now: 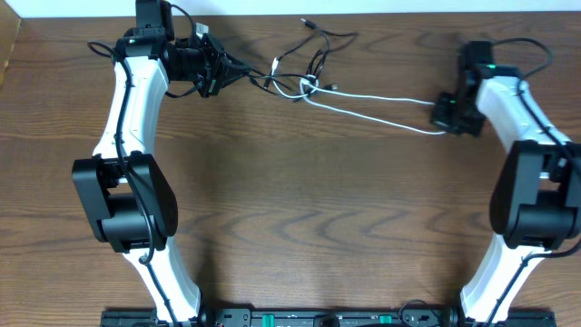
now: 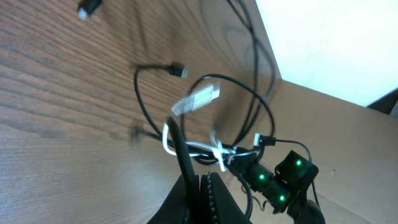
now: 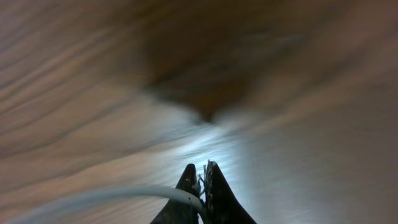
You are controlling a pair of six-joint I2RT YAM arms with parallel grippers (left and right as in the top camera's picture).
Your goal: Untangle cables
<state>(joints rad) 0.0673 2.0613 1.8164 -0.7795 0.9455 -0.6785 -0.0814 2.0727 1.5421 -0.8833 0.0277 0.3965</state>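
Right pincer (image 3: 200,171) clamps thin white cord (image 3: 93,198), left pincer (image 2: 200,180) thin black cord (image 2: 180,152); pulling apart may tighten tangle (image 1: 307,86).

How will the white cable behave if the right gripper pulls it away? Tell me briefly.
Probably floppy: the white cable lies in soft curves across the table towards the right gripper, so it should trail rather than hold shape. Likely light, being so thin. It may snag rather than slide free, since it is wound up with the black cable.
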